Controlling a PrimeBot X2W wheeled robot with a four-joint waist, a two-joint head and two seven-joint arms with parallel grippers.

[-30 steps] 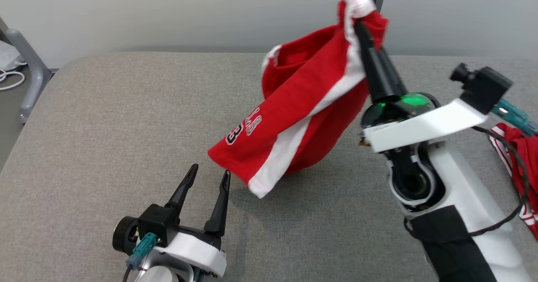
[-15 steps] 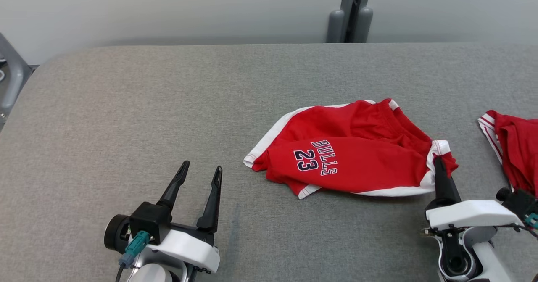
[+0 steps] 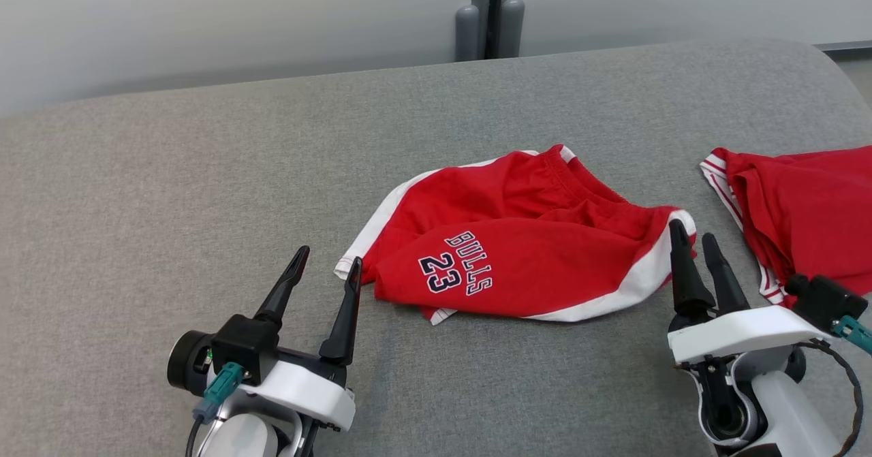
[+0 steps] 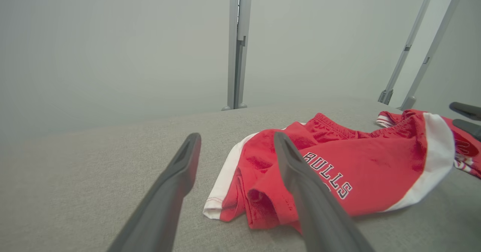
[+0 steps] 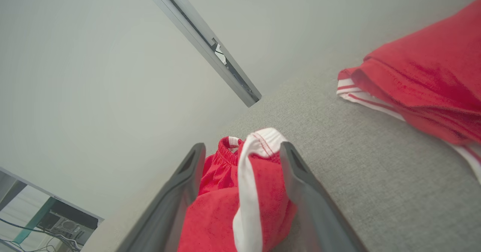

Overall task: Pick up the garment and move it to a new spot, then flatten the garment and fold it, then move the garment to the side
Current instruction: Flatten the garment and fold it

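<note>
The garment (image 3: 518, 253), red shorts with white side stripes and "BULLS 23" print, lies crumpled on the grey padded table (image 3: 204, 171). My right gripper (image 3: 691, 231) is at its right end, low over the table. Its fingers stand open on either side of the white-striped corner (image 5: 259, 139), and the cloth (image 5: 240, 203) lies loose between them. My left gripper (image 3: 329, 255) is open and holds nothing, its tips just left of the white hem (image 4: 221, 195). In the left wrist view the garment (image 4: 357, 169) lies ahead and to the right of the left gripper (image 4: 237, 137).
A second red garment with white stripes (image 3: 804, 198) lies at the table's right side, close to my right arm. A grey post (image 3: 490, 14) stands behind the far edge against the pale wall. The table's left half is bare grey fabric.
A second ago my right gripper held the garment up in the air; it has come down, laid the garment on the table and opened. The head view has shifted. The left gripper has moved a little.
</note>
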